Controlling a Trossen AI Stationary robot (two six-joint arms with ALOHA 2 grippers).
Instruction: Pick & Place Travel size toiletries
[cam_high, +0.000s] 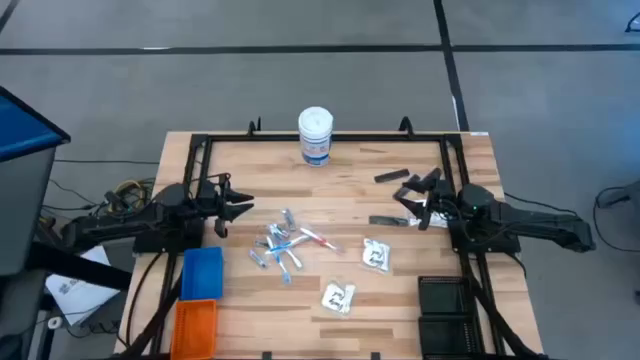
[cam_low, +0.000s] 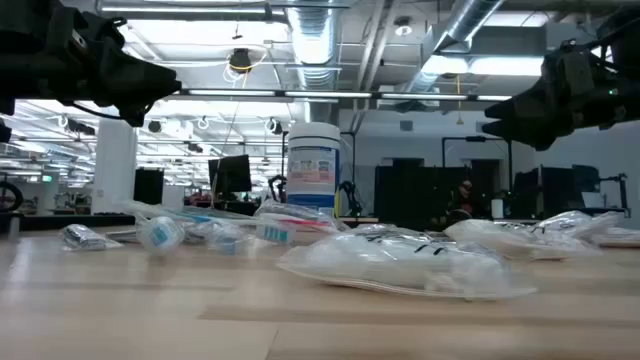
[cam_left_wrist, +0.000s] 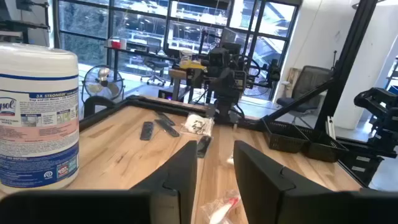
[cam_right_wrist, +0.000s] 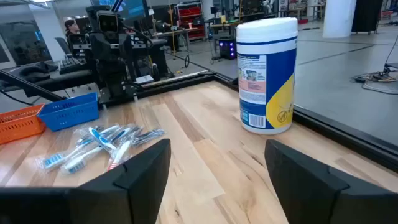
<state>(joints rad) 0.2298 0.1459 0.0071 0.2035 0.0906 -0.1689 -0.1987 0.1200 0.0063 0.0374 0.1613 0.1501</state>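
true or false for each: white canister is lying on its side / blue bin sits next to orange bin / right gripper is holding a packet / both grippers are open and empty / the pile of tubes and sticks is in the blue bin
1. The white canister lies on its side. False: it stands upright.
2. The blue bin sits beside the orange bin. True.
3. The right gripper holds a packet. False: it holds nothing.
4. Both grippers are open and empty. True: the left gripper holds nothing either.
5. The pile of tubes and sticks is in the blue bin. False: it lies on the table.
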